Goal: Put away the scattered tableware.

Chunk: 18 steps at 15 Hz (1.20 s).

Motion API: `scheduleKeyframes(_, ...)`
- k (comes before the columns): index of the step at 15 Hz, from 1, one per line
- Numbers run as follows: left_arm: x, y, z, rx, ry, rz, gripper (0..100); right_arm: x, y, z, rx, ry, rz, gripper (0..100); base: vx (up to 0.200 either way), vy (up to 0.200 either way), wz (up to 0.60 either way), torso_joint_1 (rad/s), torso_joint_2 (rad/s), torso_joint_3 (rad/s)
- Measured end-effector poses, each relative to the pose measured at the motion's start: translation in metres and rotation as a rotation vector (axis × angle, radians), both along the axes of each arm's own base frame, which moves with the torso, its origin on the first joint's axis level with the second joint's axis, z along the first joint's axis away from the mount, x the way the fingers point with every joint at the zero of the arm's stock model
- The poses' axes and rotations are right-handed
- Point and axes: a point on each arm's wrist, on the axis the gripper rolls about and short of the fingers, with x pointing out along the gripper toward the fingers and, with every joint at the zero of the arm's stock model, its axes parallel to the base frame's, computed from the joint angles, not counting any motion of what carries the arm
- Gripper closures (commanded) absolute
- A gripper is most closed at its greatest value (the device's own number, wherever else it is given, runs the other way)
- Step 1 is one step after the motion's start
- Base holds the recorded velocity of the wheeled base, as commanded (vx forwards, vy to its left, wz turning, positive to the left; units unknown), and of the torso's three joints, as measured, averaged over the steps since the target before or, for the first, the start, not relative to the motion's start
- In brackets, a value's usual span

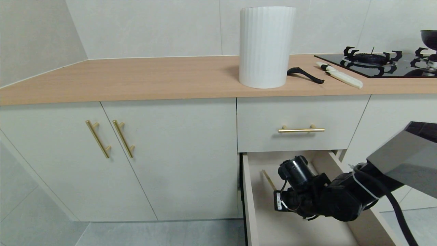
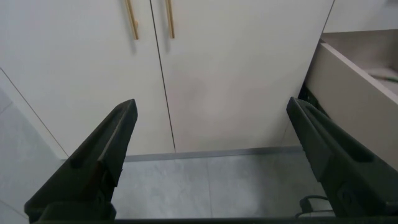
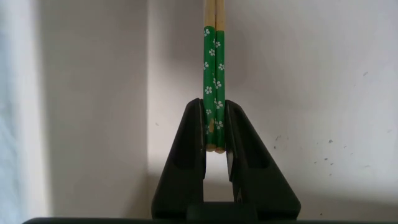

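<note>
Print on my wrist label [image 1: 278, 201] was unreadably small. My right claw [image 3: 215, 127], low in the open drawer [image 1: 248, 191], clamped flowered chopsticks [image 3: 214, 74]; my left claw [image 2: 211, 143] gaped.

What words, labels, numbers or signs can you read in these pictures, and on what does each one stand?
White label on the right arm: print too small to read.
Chopsticks in the right hand: white flower pattern only, no text.
No other lettering can be read.
</note>
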Motion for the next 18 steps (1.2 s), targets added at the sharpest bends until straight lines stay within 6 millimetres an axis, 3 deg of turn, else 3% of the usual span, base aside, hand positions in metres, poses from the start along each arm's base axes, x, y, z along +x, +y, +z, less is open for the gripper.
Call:
scheduleKeyframes(9,0.0,0.0,0.0,0.0,0.0,0.0,0,-0.002,0.009,-0.042,-0.07,0.09,0.03,100,0.0,0.0,0.0,0.0,0.0,0.0)
scheduleKeyframes(18,0.0,0.0,0.0,0.0,0.0,0.0,0,-0.003,0.009,-0.055,-0.107,0.111,0.026,100,0.0,0.0,0.0,0.0,0.0,0.0)
